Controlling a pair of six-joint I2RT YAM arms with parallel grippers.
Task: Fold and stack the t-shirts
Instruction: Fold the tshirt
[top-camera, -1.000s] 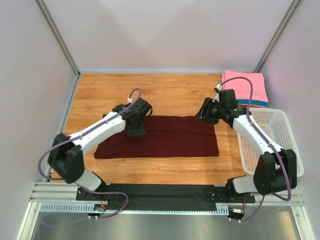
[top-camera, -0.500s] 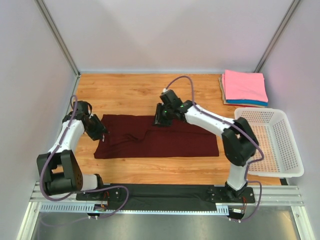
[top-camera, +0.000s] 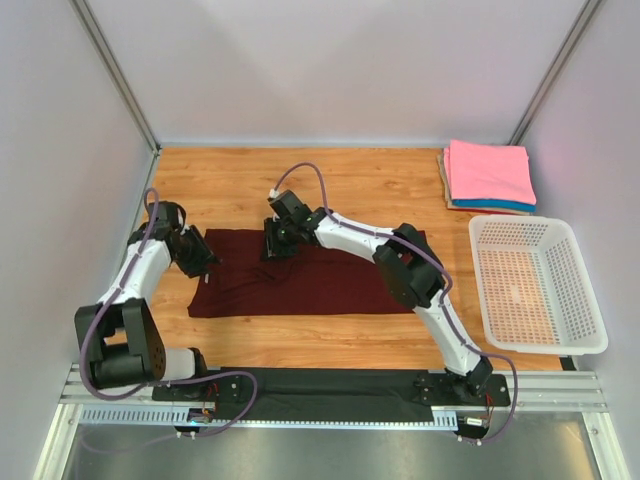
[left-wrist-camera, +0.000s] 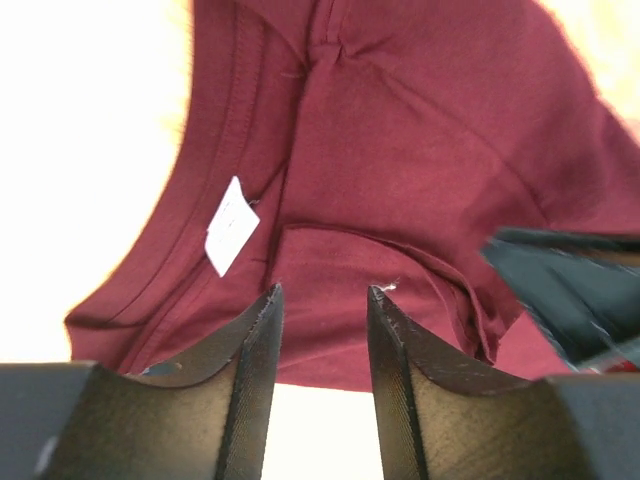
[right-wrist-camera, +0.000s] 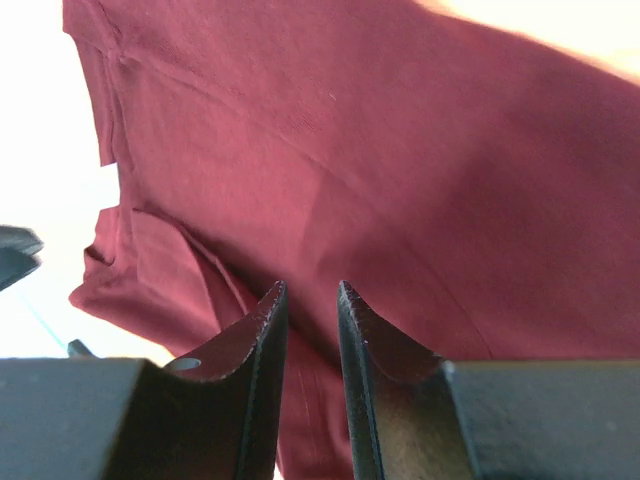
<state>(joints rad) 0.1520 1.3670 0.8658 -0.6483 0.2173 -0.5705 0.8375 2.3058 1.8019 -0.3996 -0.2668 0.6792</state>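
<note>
Just under the left tool (left-wrist-camera: 322, 290) and right tool (right-wrist-camera: 308, 288) lies the maroon t-shirt (top-camera: 340, 285).

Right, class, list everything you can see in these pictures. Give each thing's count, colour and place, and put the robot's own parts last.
Soft short-sleeved t-shirt: one, dark maroon, lying partly folded on the table, middle to left.
Small neck label: one, white, at that shirt's collar.
Folded t-shirts: four showing, pink on top with blue, tan and red edges beneath, stacked at the far right corner.
Perforated plastic basket: one, white, on the right side, nearer than the stack.
Wooden table: one, light brown, under everything.
Left gripper: one, black, at the shirt's left end, jaws apart.
Right gripper: one, black, over the shirt's far edge, jaws narrowly apart.
</note>
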